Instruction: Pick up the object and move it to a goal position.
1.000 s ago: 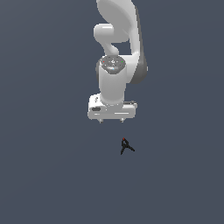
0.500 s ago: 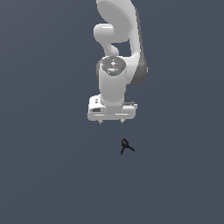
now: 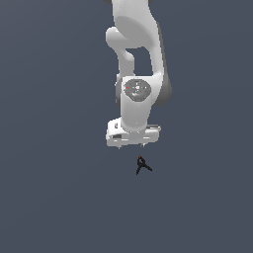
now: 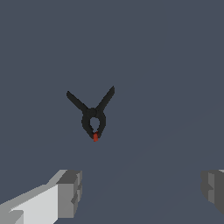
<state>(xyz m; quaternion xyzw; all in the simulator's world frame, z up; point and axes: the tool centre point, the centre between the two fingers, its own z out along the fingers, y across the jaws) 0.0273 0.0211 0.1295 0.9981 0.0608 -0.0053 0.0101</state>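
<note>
The object (image 3: 142,165) is a tiny black clamp with two splayed legs and a red-orange spot at one end. It lies on the flat dark grey floor, in the exterior view just below the white gripper (image 3: 132,146). The gripper is open and holds nothing; only small finger stubs show under its wide white hand. In the wrist view the object (image 4: 92,116) lies beyond the two grey fingertips (image 4: 70,192), which stand far apart, and nothing is between them. The gripper (image 4: 141,189) hangs apart from the clamp, not touching it.
The white arm (image 3: 136,54) rises from the gripper to the top of the exterior view. Around it there is only plain dark grey ground (image 3: 54,197), with no other objects, edges or goal marker showing.
</note>
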